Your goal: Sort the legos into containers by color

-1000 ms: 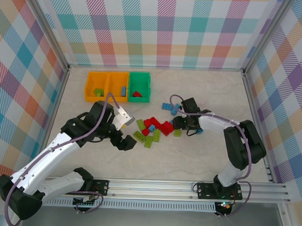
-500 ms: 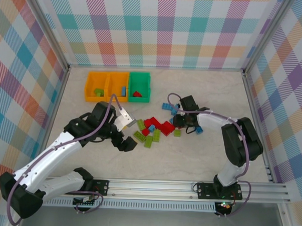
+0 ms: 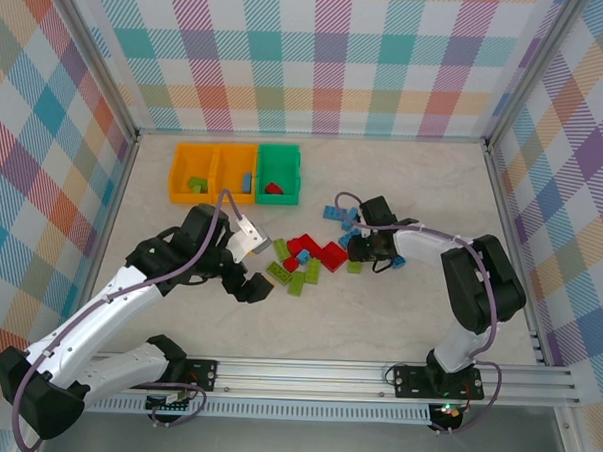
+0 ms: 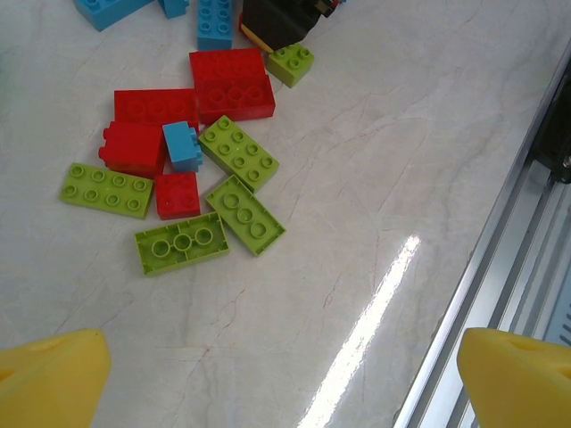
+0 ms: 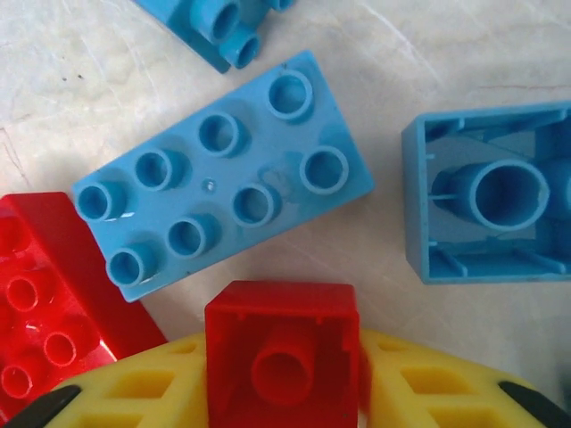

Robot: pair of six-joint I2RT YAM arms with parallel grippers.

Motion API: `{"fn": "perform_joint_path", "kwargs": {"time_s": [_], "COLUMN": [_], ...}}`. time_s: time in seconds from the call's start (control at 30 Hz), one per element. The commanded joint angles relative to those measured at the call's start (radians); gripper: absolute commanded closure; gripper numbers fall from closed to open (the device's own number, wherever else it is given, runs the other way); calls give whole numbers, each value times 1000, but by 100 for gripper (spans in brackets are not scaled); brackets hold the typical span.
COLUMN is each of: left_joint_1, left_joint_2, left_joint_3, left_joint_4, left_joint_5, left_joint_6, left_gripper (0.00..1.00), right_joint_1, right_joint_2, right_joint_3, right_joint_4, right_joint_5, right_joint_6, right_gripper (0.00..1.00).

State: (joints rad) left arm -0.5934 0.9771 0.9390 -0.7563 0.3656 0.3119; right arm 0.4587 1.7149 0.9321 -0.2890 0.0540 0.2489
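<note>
A loose pile of legos (image 3: 305, 261) in red, lime green and light blue lies mid-table. My right gripper (image 3: 365, 251) is low at the pile's right end. In its wrist view the yellow fingers (image 5: 134, 388) press both sides of a small upturned red brick (image 5: 282, 361). A light blue eight-stud brick (image 5: 219, 174) and an upturned blue brick (image 5: 489, 207) lie just beyond it. My left gripper (image 3: 255, 261) hangs open left of the pile, its fingertips (image 4: 53, 379) far apart over bare table. The containers stand at the back left: two orange bins (image 3: 177, 176) and a green bin (image 3: 281, 148).
The left orange bin holds a green brick (image 3: 197, 184), the middle one a blue brick (image 3: 247, 181), and the green bin a red brick (image 3: 273, 189). More blue bricks (image 3: 334, 213) lie behind the right gripper. A metal rail (image 4: 535, 223) runs along the near edge.
The right gripper's fingers have closed in on the small red brick. The left arm has hardly moved and stays open.
</note>
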Motion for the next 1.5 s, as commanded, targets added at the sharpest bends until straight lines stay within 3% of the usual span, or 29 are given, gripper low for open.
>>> {"fn": "perform_joint_path", "kwargs": {"time_s": [0.0, 0.13, 0.33, 0.43, 0.67, 0.87, 1.07, 1.13, 1.27, 1.47], "left_joint_1": [-5, -5, 17, 51, 110, 111, 110, 110, 110, 110], "left_joint_2": [-23, -42, -163, -179, -176, -146, -162, -167, -162, -142], "left_joint_3": [-16, -14, -74, -56, -41, -43, -48, -51, -55, -50], "left_joint_4": [14, 29, 174, 190, 188, 174, 175, 175, 180, 175], "left_joint_5": [3, -54, -277, -361, -483, -483, -503, -502, -507, -517], "left_joint_6": [19, 16, -96, -179, -283, -258, -249, -249, -247, -258], "left_gripper": [0, 0, 0, 0, 1, 1, 1, 1, 1, 1], "right_joint_1": [-3, 6, 152, 217, 231, 231, 222, 219, 221, 220], "right_joint_2": [19, -99, -266, -197, 128, 403, 577, 621, 664, 603], "right_joint_3": [5, 8, 76, 149, 384, 706, 955, 1015, 1106, 1119], "right_joint_4": [-15, -47, 60, 194, 377, 286, 166, 125, 46, -8], "right_joint_5": [53, 27, -53, -118, -12, 54, 119, 113, 93, 63], "right_joint_6": [-7, 9, 55, 77, 24, -82, -126, -125, -126, -126], "right_gripper": [64, 72, 75, 75, 74, 73, 72, 68, 56, 49]}}
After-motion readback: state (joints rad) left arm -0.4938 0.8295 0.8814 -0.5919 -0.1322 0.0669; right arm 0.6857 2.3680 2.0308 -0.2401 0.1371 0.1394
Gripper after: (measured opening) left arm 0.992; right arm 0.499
